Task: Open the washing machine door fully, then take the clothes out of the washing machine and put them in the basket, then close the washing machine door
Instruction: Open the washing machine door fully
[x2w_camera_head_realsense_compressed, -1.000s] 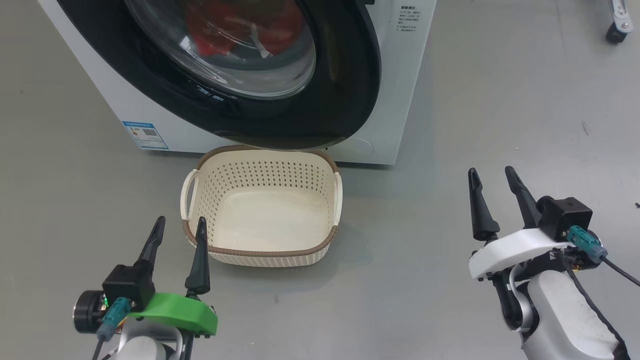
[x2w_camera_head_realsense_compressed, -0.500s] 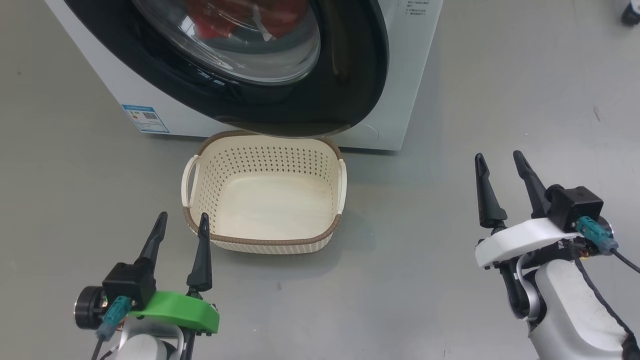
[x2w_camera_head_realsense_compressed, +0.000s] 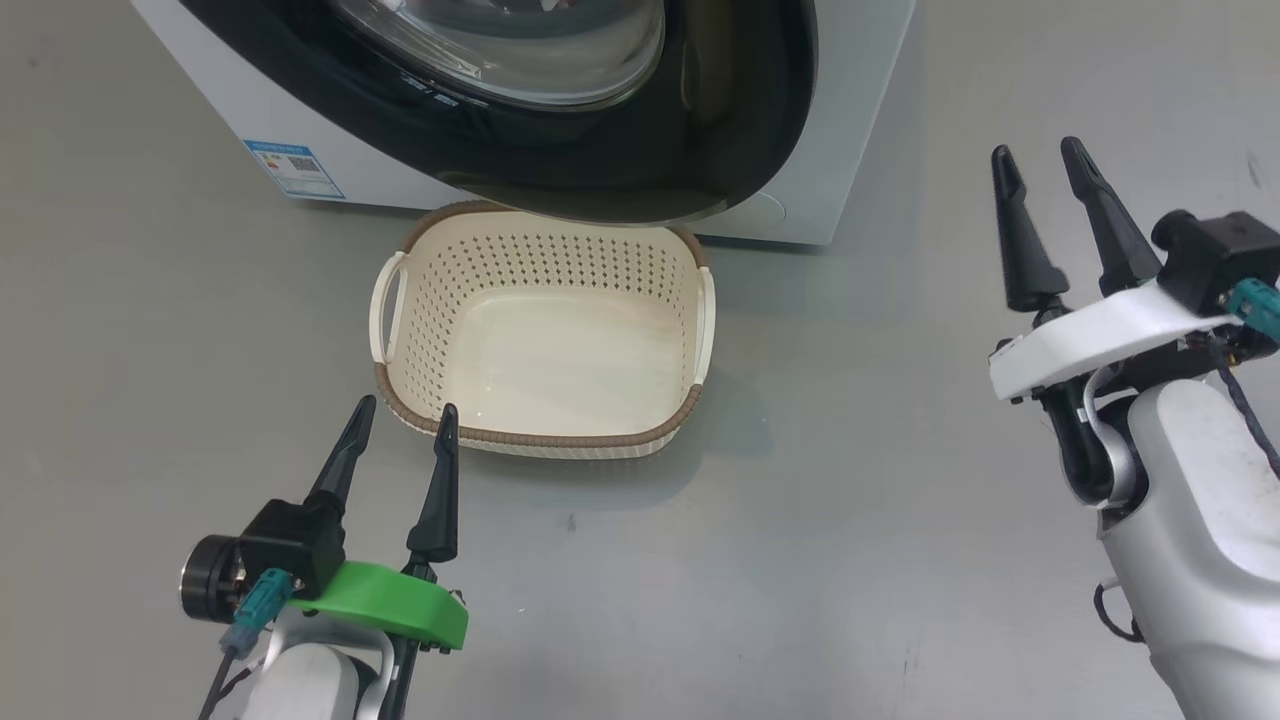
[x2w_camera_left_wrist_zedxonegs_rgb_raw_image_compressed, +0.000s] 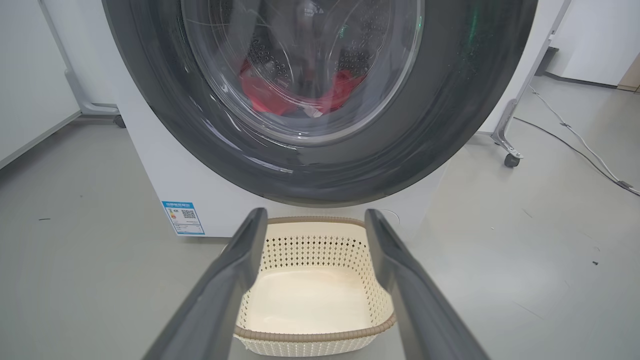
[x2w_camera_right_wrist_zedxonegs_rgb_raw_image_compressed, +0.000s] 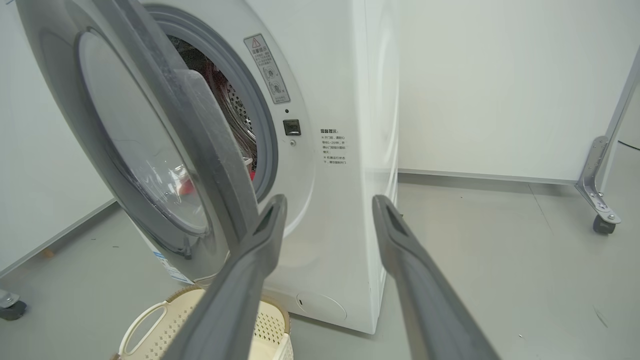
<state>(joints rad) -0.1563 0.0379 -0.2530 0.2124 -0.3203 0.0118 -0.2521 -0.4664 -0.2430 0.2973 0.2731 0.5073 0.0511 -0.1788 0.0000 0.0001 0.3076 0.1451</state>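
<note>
The washing machine (x2w_camera_head_realsense_compressed: 830, 150) stands at the top of the head view. Its washing machine door (x2w_camera_head_realsense_compressed: 700, 150) is ajar, and the black rim hangs over the far edge of the cream basket (x2w_camera_head_realsense_compressed: 540, 440), which is empty. Red clothes (x2w_camera_left_wrist_zedxonegs_rgb_raw_image_compressed: 265, 97) lie in the drum behind the door glass (x2w_camera_left_wrist_zedxonegs_rgb_raw_image_compressed: 300, 65). My left gripper (x2w_camera_head_realsense_compressed: 408, 407) is open beside the basket's near left corner. My right gripper (x2w_camera_head_realsense_compressed: 1036, 148) is open to the right of the machine, level with its front. In the right wrist view the door (x2w_camera_right_wrist_zedxonegs_rgb_raw_image_compressed: 125, 150) stands edge-on, with a gap to the machine (x2w_camera_right_wrist_zedxonegs_rgb_raw_image_compressed: 350, 200).
A blue label (x2w_camera_head_realsense_compressed: 295, 168) sits low on the machine's front. A wheeled metal frame leg (x2w_camera_right_wrist_zedxonegs_rgb_raw_image_compressed: 600, 210) stands to the right of the machine, with a cable (x2w_camera_left_wrist_zedxonegs_rgb_raw_image_compressed: 575, 145) on the floor near it. Bare grey floor (x2w_camera_head_realsense_compressed: 850, 500) lies between basket and right arm.
The head camera has tilted, sliding the machine up the picture. My right gripper has moved forward towards the machine's right front corner. The left gripper has barely moved.
</note>
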